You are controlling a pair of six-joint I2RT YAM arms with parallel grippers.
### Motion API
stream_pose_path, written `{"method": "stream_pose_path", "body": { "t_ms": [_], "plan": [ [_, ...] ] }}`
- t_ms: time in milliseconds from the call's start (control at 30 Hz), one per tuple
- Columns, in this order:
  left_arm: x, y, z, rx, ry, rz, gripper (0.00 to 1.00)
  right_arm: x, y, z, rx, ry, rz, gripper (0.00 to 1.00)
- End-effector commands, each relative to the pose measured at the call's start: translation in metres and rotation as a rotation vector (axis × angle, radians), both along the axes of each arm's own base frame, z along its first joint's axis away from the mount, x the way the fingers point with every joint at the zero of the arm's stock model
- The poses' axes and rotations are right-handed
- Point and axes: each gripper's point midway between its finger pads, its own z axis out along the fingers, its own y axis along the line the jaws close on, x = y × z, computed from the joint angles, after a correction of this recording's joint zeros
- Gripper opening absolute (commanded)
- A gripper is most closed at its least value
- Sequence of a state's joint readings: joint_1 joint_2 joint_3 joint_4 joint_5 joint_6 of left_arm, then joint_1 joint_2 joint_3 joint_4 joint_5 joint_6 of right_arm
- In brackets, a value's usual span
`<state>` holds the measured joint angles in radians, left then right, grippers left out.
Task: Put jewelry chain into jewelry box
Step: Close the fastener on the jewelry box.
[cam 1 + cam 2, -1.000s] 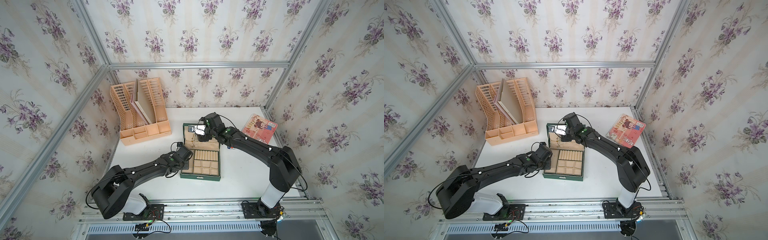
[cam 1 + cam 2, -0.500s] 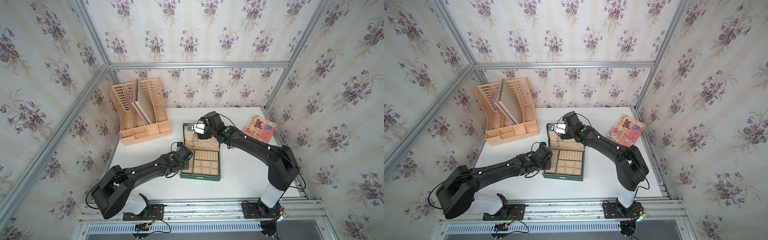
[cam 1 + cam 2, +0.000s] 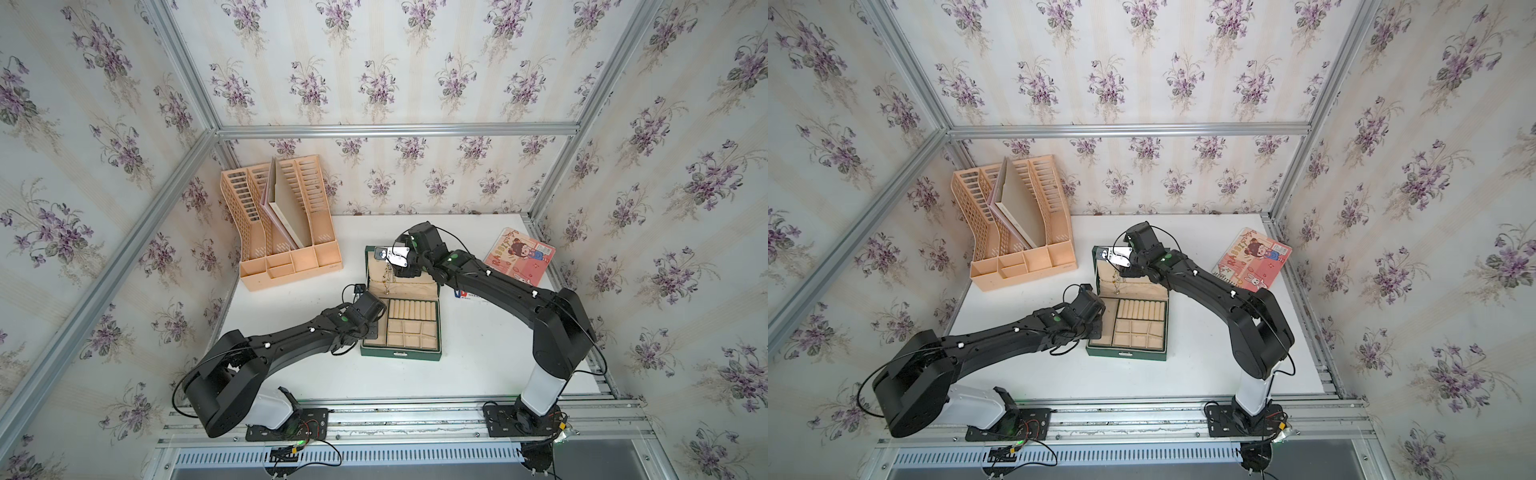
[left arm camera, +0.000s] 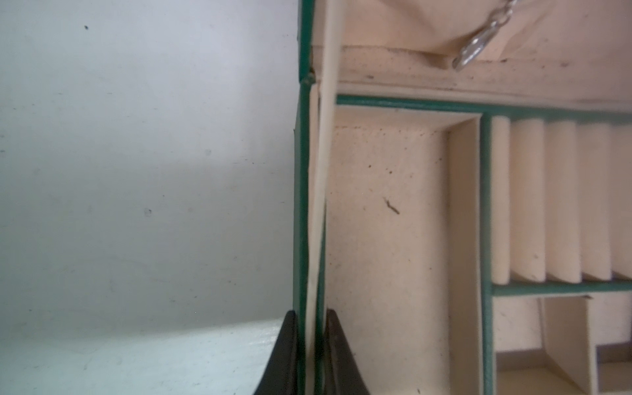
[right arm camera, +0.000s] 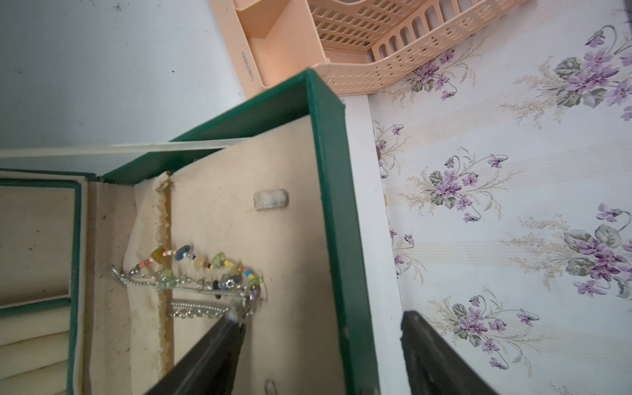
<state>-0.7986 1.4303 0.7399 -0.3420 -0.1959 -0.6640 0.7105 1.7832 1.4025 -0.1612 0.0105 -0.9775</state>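
A: Nearest first. What is the left hand (image 4: 311, 328) doing?

B: It is clamped on the box (image 3: 399, 354). It is nearly closed, one finger outside the left wall and one inside, with the thin wall pinched between them toward the box's front.

A: And the box?

B: Open on the white worktop (image 3: 478, 374), clasp side toward the arms' bases. Just inside the pinched wall runs a long beige compartment. Right of that are small square compartments at the front, with ring rolls (image 3: 412, 308) behind them.

A: Where is the chain?

B: In the lid (image 5: 325, 143), not the tray. The lid stands raised along the box's back edge. The chain (image 5: 205, 273) lies against its beige lining, draped across the gathered edge of the lid's pocket. It has silver links with coloured beads, and the clasp end hangs toward the hinge.

A: Does the right hand hold it?

B: Not gripped. The right hand (image 5: 321, 316) is wide open and straddles the lid's top rim. One finger is inside, its tip at the end of the chain nearest the rim, and the other is outside the green wall. Whether that inner tip touches the links I cannot tell.

A: Beyond the box?

B: Behind it to the left is a peach organizer (image 3: 324, 253) with a board (image 3: 286, 216) leaning in it. Behind it to the right is a pink book (image 3: 519, 255), flat on the worktop and well apart from the lid.
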Motion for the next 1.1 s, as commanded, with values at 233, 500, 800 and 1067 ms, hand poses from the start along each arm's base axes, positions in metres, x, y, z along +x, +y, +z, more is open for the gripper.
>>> {"method": "stream_pose_path", "body": {
  "t_ms": [233, 500, 800, 1067],
  "plan": [
    [-0.0131, 0.0076, -0.0120, 0.034, 0.065, 0.002, 0.00, 0.0041, 0.0094, 0.0046, 0.062, 0.017, -0.009, 0.68],
    [-0.0134, 0.0080, -0.0114, 0.036, 0.065, 0.002, 0.00, 0.0057, 0.0115, 0.0058, 0.077, 0.023, -0.017, 0.53],
    [-0.0133, 0.0081, -0.0112, 0.041, 0.064, 0.000, 0.00, 0.0067, 0.0100, 0.0037, 0.077, 0.016, -0.026, 0.44],
    [-0.0139, 0.0085, -0.0114, 0.042, 0.064, 0.003, 0.00, 0.0069, 0.0090, 0.0009, 0.073, 0.011, -0.030, 0.42]
  ]
}}
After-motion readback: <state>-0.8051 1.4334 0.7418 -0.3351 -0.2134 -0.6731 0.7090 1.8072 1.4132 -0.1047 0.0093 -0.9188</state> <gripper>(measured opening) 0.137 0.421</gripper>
